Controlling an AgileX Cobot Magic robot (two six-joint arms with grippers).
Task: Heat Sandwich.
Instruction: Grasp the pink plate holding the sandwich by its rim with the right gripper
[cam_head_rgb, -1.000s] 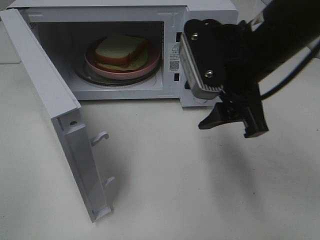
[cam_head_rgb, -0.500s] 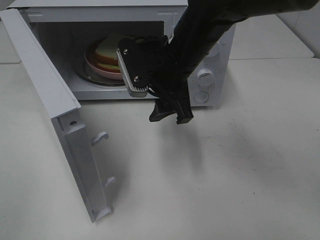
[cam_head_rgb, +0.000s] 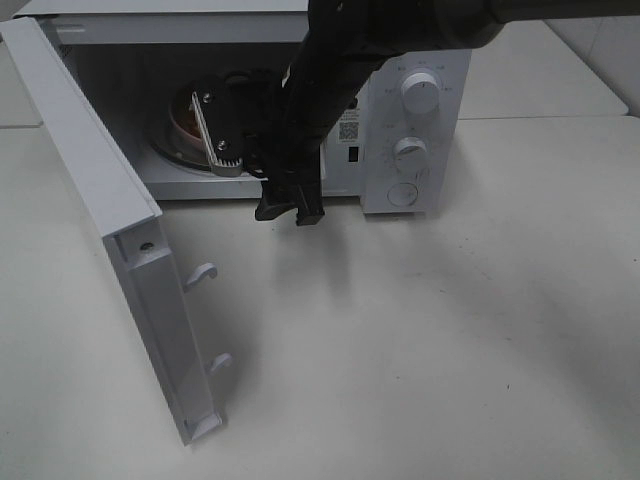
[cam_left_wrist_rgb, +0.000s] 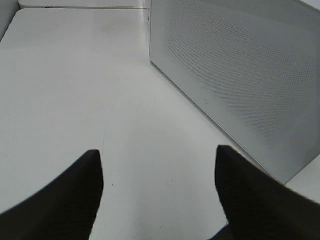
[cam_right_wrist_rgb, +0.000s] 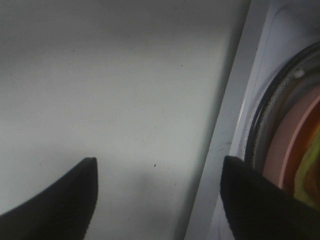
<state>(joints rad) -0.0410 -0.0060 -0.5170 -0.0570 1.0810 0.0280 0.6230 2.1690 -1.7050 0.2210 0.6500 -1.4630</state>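
I am holding my right pincer spread wide and gripping nothing, over the tabletop right at the front sill of the microwave, whose door is standing open. The sandwich is sitting inside on the pink plate, over the glass turntable; my arm is hiding most of it from the high camera. My left pincer is gaping too, empty, beside the door's outer face.
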